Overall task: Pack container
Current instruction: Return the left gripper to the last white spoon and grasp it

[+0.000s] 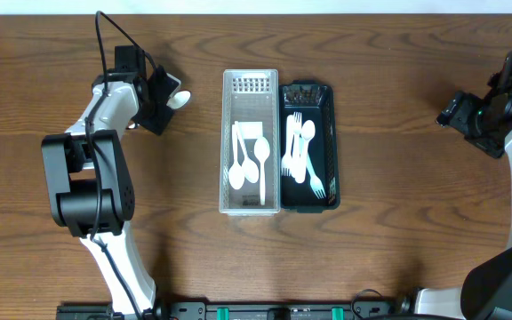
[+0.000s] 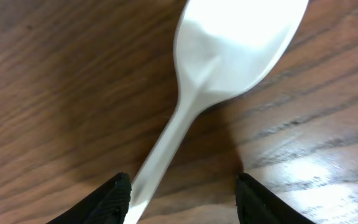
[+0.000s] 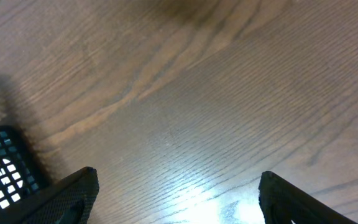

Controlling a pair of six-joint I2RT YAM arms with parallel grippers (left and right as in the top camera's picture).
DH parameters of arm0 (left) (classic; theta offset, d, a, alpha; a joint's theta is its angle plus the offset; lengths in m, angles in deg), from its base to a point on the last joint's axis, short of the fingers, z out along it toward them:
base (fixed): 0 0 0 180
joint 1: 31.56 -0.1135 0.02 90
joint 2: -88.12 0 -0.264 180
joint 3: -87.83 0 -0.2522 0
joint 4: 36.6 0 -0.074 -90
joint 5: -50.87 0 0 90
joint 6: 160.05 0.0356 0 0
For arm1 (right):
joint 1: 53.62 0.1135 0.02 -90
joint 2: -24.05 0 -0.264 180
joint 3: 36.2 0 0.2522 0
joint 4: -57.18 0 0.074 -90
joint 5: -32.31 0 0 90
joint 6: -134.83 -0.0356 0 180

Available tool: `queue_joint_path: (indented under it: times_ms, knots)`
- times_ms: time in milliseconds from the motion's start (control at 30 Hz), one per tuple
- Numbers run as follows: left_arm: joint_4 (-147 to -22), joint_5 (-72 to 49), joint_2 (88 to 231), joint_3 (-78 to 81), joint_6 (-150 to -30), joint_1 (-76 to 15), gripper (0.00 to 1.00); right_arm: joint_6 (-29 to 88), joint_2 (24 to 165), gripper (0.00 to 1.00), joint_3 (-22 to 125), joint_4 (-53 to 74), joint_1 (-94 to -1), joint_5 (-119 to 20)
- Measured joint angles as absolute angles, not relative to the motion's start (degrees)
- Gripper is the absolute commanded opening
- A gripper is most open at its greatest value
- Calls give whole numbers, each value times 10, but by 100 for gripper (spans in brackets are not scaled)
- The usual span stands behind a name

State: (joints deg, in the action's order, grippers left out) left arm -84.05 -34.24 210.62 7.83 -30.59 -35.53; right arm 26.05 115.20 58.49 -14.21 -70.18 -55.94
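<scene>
- the left gripper sits over the table well to the left of the clear bin, with the loose white spoon at its tip, bowl pointing toward the bin.
- bare wood lies between that spoon and the bin.
- the bin holds several white spoons. the black tray stands flush against its right side and holds white and pale green forks.
- the left wrist view adds what the overhead hides: the jaws stand apart, wider than the spoon's thin handle. the handle runs down between them, close to the left finger. whether it touches that finger cannot be told.
- the right gripper is well to the right of the tray, over bare wood.
- its wrist view shows both fingers spread wide with only wood grain between them, and a mesh corner of the black tray at the lower left edge.
</scene>
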Motion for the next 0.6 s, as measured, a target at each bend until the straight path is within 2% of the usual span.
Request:
queue_joint_path:
  times_ms: [467, 533, 600]
  knots:
    - [-895, -292, 2107, 80, -331, -355, 55, 260, 1152, 83, 585, -144, -702, -560]
    - [-895, -291, 2107, 80, -352, -355, 42, 260, 1152, 83, 585, -145, -702, -560]
    - [-895, -290, 2107, 80, -376, -355, 24, 260, 1152, 82, 585, -147, -702, -560]
